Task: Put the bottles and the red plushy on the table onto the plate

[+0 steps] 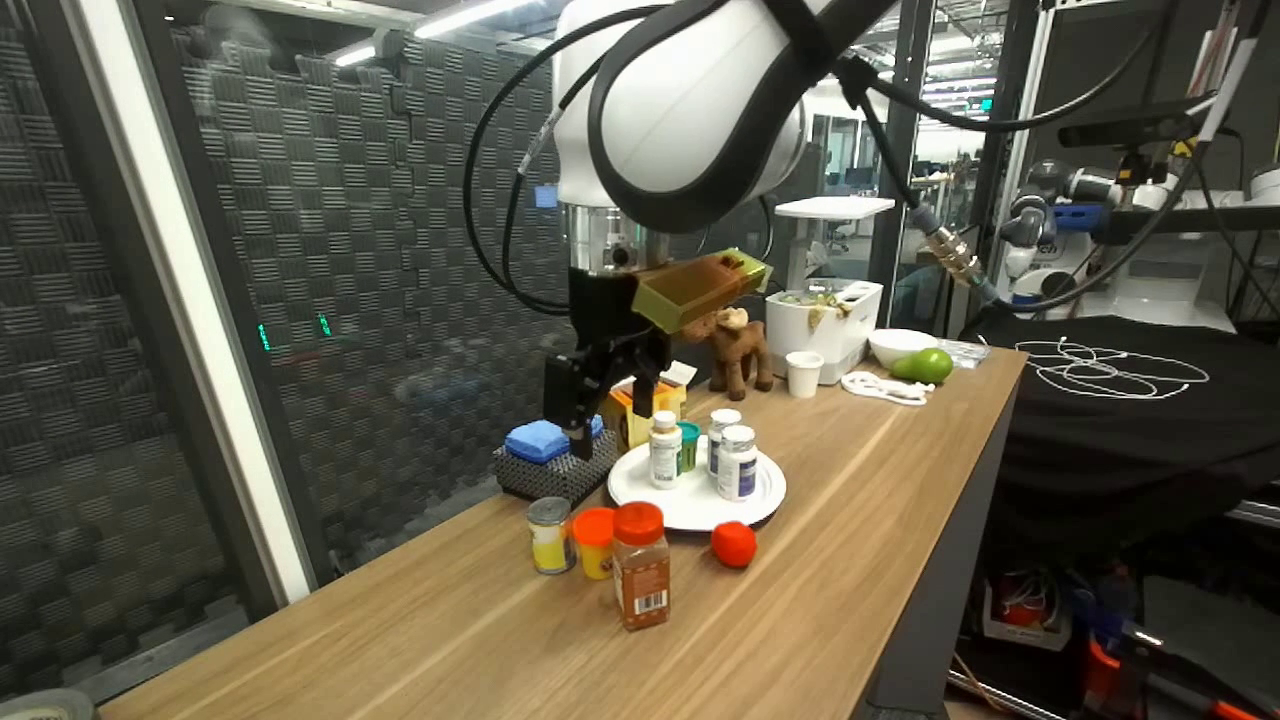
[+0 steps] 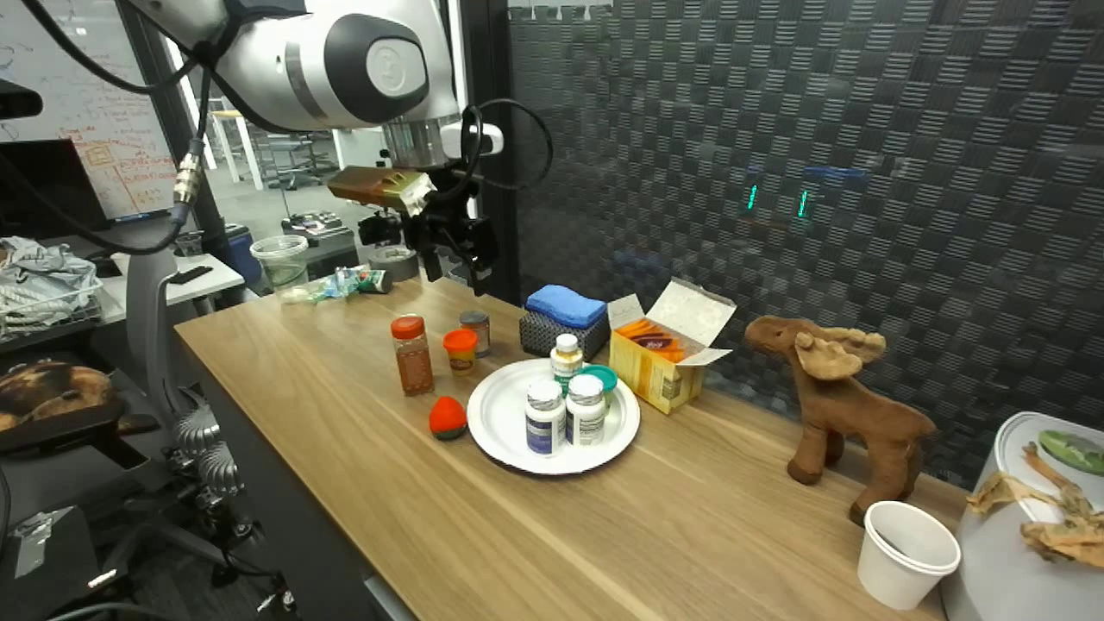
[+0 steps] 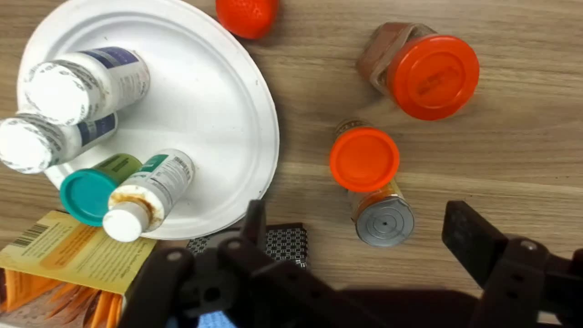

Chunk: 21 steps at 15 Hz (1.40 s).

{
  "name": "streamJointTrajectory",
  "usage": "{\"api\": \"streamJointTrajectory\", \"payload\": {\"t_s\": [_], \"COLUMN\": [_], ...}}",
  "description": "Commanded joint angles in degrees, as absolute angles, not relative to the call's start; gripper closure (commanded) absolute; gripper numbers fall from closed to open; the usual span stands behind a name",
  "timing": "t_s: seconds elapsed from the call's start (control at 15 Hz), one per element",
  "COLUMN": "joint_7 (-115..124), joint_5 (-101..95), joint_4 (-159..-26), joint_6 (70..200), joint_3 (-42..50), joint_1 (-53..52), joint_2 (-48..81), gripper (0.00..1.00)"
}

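Spice bottle point(image 1: 642, 570) stood upright on the table point(image 1: 780, 620), long axis vertical, off the plate point(image 3: 218, 114). Relative to the gripper point(image 3: 357, 221), the wrist view placed it up and to the right, past the can point(image 3: 385, 222) and the orange-lidded tub point(image 3: 364, 159); both lay in line with the gap between the fingertips, below them. A pick of the bottle would probably have required a sideways shift clear of the tub before descent. The red plushy point(image 2: 448, 416), as the round red item was taken to be, sat just beside the plate. Three white bottles point(image 1: 738, 465) stood on the plate. The gripper hung above the table, fingers spread wide, holding nothing, with no contact visible.
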<state>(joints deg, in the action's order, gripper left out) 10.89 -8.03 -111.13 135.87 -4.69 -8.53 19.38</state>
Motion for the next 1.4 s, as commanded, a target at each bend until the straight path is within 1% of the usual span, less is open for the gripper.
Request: {"api": "streamJointTrajectory", "payload": {"t_s": [0.0, 0.53, 1.33], "joint_7": [8.8, 7.02, 7.88], "joint_5": [-8.27, -7.12, -6.34], "joint_4": [-104.47, -100.08, -93.36], "joint_6": [132.88, 129.97, 131.74], "joint_3": [-4.62, -5.5, -5.14], "joint_1": [-9.63, -11.36, -12.06], "joint_2": [24.0, 28.98, 36.8], "gripper": [0.0, 0.0, 0.0]}}
